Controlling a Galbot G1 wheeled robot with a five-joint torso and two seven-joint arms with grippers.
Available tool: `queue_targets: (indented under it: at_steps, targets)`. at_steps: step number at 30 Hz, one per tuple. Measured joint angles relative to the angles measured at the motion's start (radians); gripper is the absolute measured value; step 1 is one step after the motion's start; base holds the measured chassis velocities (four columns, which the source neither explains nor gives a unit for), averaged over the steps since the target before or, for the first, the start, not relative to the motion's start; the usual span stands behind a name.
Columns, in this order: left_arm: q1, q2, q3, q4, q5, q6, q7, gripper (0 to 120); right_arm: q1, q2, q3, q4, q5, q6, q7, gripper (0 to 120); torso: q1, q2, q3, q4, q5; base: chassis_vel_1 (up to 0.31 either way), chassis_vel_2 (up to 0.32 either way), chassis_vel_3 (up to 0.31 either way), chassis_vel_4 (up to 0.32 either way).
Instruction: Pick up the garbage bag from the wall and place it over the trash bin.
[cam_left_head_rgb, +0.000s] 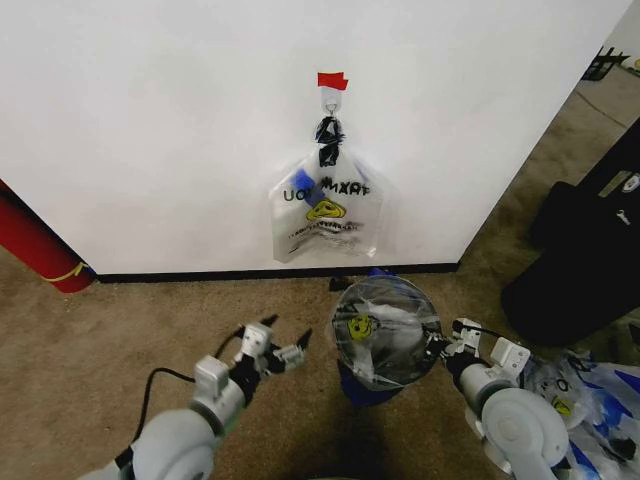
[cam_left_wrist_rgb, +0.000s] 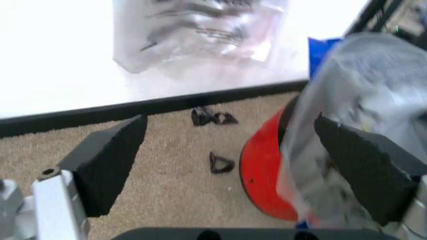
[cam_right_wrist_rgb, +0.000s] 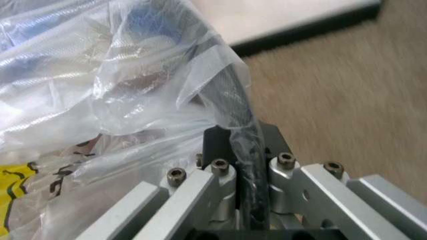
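Observation:
A garbage bag (cam_left_head_rgb: 385, 325) of clear plastic with a yellow smiley lies stretched over the mouth of the trash bin (cam_left_head_rgb: 362, 385), a dark-rimmed bin with red and blue on its outside. My right gripper (cam_left_head_rgb: 440, 350) sits at the bin's right rim, shut on the bag's plastic (cam_right_wrist_rgb: 167, 100) and the dark rim (cam_right_wrist_rgb: 237, 120) under it. My left gripper (cam_left_head_rgb: 290, 335) hovers open just left of the bin, and its black pads (cam_left_wrist_rgb: 107, 160) hold nothing. Another bag of the same kind (cam_left_head_rgb: 325, 205) hangs from a small hook (cam_left_head_rgb: 331, 100) on the wall (cam_left_head_rgb: 150, 130), under a red tape strip (cam_left_head_rgb: 332, 80).
A large red cylinder (cam_left_head_rgb: 35, 245) leans at the far left by the black baseboard (cam_left_head_rgb: 200, 273). A bulky black object (cam_left_head_rgb: 580, 250) stands at the right, with a heap of loose bags (cam_left_head_rgb: 590, 400) in front of it. Small black scraps (cam_left_wrist_rgb: 213, 117) lie on the carpet near the baseboard.

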Motion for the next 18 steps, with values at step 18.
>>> queue_targets:
  at_steps: [18]
  targets:
    - [-0.459,-0.043,0.045,0.214,-0.900,0.126,-0.055,100,-0.024,-0.086,0.050,-0.213,-0.073,0.594,-0.576,0,0.000,0.000,0.000,-0.0004,0.0000,0.000,0.000,0.000,0.000]
